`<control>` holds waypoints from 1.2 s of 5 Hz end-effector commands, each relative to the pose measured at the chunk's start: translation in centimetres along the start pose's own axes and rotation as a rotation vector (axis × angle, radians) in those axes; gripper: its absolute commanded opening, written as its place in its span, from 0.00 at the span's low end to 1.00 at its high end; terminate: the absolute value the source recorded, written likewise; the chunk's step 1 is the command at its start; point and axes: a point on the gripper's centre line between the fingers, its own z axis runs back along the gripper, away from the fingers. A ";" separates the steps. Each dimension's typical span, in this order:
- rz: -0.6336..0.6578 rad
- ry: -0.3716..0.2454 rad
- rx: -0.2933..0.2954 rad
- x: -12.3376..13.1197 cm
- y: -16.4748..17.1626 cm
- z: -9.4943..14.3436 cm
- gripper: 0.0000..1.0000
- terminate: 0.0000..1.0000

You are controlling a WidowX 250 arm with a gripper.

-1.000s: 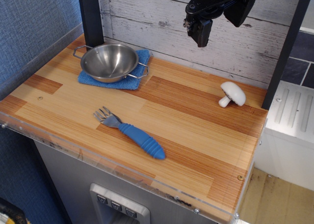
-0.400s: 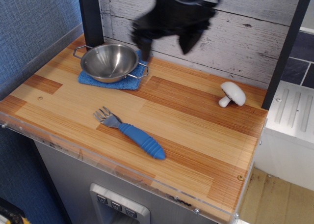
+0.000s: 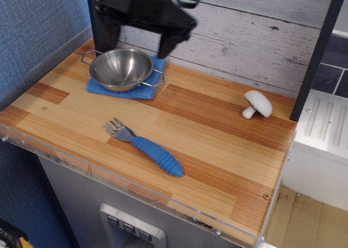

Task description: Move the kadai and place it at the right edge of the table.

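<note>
You see the kadai (image 3: 120,68) sitting upright, mouth up, near the back left corner of the surface (image 3: 217,134). It rests on a blue cloth (image 3: 142,90), which shows past its rim at the front and right. Its two wire loop handles give it its long axis: one loop points toward the back left corner, the other toward the right and slightly to the front, so the line through them runs roughly along the back edge, tilted a little. The right-hand loop overhangs the cloth.

Your gripper (image 3: 137,35) hangs above the back edge, well above the table. The jaws stand wide apart, one dark finger on the left by the black post and one on the right, its tip high above the table, only in line with the cloth's back right corner in your view. They hold nothing, and neither tip touches the pan or the cloth.

Toward the middle of the front edge lies a fork (image 3: 145,146) with a blue ribbed handle, tines toward the left, handle running to the front right. A white mushroom (image 3: 257,104) lies tipped on its side near the back right corner, well apart from the kadai.
</note>
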 end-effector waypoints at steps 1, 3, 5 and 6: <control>-0.292 -0.304 0.080 1.8 2.4 0.5 1.00 0.00; -0.513 -0.402 0.092 0.0 2.1 -2.4 1.00 0.00; -0.652 -0.376 0.055 -1.7 1.6 -5.4 1.00 0.00; -0.717 -0.380 0.066 -1.4 1.5 -6.8 1.00 0.00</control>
